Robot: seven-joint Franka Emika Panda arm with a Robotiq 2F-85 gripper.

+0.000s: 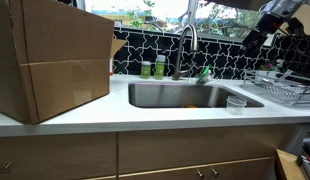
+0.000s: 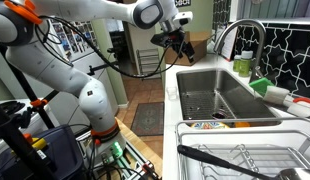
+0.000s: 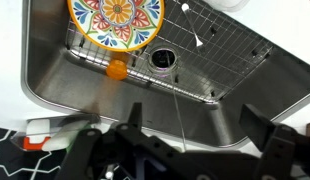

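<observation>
My gripper [image 3: 195, 120] hangs high above the steel sink [image 3: 65, 75], open, with nothing between its two dark fingers [image 3: 257, 118]. In the sink lies a colourful patterned plate [image 3: 115, 20] on a wire grid [image 3: 210, 55]. A small orange object [image 3: 116, 70] sits just below the plate, beside the round drain [image 3: 162, 60]. In both exterior views the gripper [image 2: 175, 38] [image 1: 278, 15] is well above counter height near one end of the sink [image 2: 220, 95] [image 1: 185, 96], touching nothing.
A large cardboard box [image 1: 50, 60] stands on the white counter [image 1: 145, 118]. The faucet [image 1: 187, 45] and green bottles [image 1: 152, 68] are behind the sink. A clear cup [image 1: 235, 103] and a dish rack [image 1: 285, 92] stand beside the sink.
</observation>
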